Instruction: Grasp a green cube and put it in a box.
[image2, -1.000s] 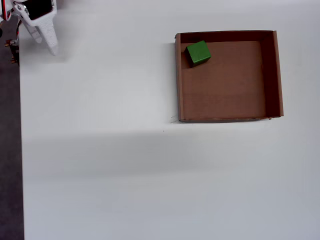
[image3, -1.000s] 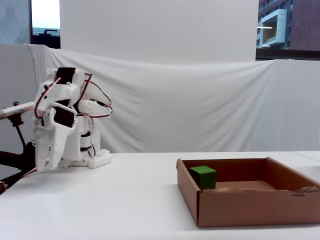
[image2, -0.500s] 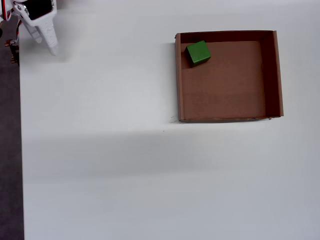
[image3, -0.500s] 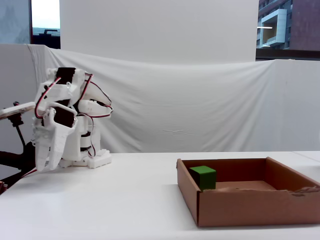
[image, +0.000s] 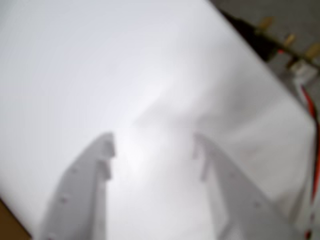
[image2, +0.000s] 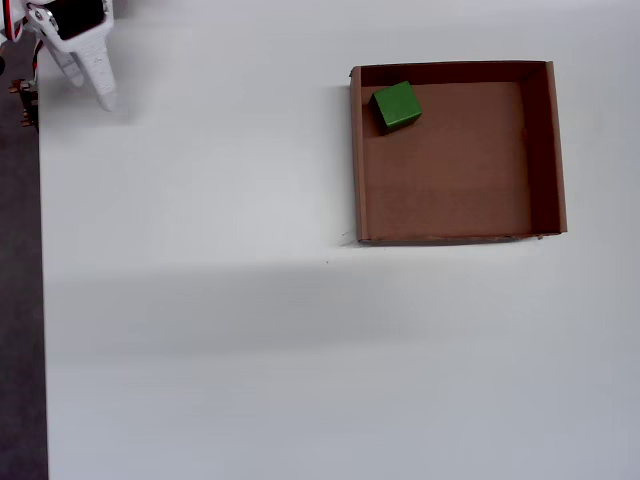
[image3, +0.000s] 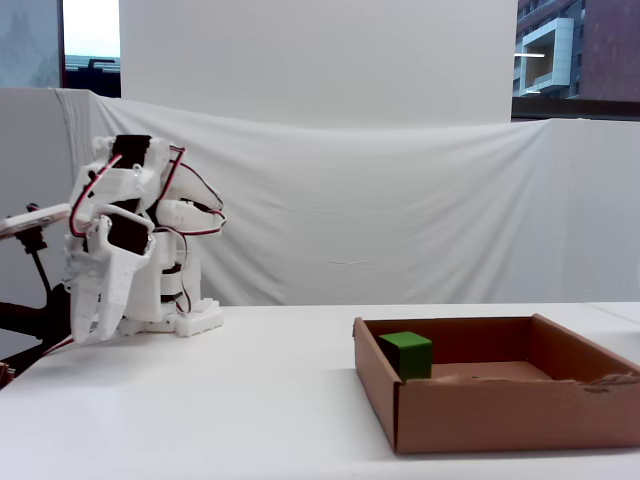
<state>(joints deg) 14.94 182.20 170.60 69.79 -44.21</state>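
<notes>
While its edges are sitting turned a little off the walls around it, the green cube is resting flat on the floor of the box, in the corner that the overhead view shows at upper left; being a cube, it is showing no long axis. Its faces are reading as a plain, matte bright green, with the top lighter than the shaded sides in the fixed view, where it is standing slightly lower than the near cardboard wall. It is lying just beside two walls, though the pictures are not showing whether it is touching them. The box is a shallow brown cardboard tray with low upright walls, and the cube is filling only a small part of its floor.

Well apart from it, the claw is hanging at the far upper-left corner of the overhead view, across a wide stretch of bare white desk. In the fixed view the claw is pointing down close to the desk, tucked under the folded white arm. In the blurred wrist view the claw is standing released, its two white fingers spread with only desk between them, gripping nothing.
</notes>
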